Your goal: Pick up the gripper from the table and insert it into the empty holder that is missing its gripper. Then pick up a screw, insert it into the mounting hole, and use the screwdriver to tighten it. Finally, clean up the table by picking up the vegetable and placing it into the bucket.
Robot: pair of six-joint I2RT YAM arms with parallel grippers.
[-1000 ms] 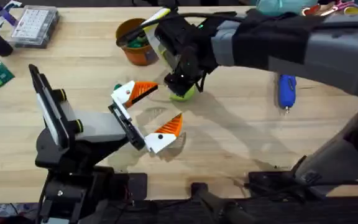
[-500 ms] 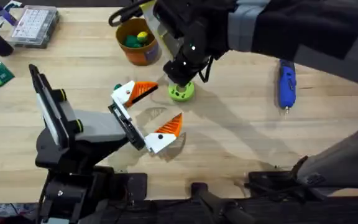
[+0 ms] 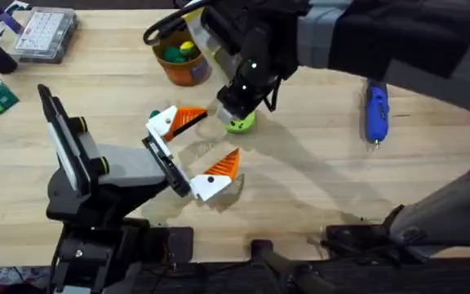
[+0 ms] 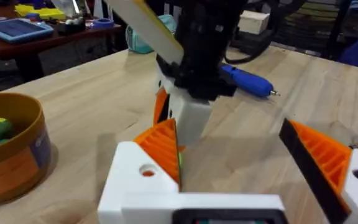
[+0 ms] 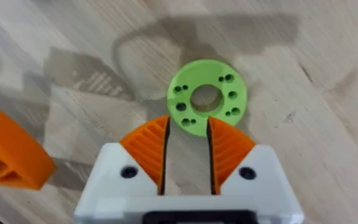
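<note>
Open bench (image 3: 300, 188) right of and nearer than the green ring (image 3: 241, 122). Blocked on its near left by the left hand (image 3: 204, 149); crowded on its far left by the bucket (image 3: 179, 57).

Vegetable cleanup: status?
Right gripper open above green ring, not gripping. Left gripper open, beside it. Bucket nearby, path unobstructed.

Bright, even light from overhead. Soft shadows fall on the table (image 3: 317, 180). The right arm (image 3: 398, 41) near the overhead camera looks dark and blurred.
</note>
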